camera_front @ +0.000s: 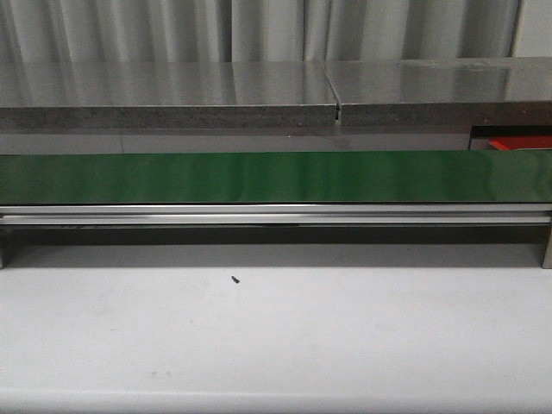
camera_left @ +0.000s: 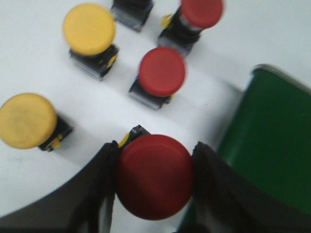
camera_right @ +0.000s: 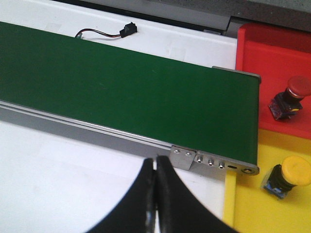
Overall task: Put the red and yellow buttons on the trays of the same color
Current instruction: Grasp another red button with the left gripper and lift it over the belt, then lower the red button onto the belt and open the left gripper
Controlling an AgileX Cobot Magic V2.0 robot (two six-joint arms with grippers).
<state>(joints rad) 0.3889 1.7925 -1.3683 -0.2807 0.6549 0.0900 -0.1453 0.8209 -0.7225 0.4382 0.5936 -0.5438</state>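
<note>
Left hand [camera_left: 154, 177] clamps a red button [camera_left: 154, 175] by its cap beside the green belt [camera_left: 272, 145], likely to feed it toward the red tray [camera_right: 272, 58]; right hand [camera_right: 155, 194] pinched empty.

Top red button [camera_left: 200, 12] and dark button base [camera_left: 131, 10] cut off by edge, blurred.
</note>
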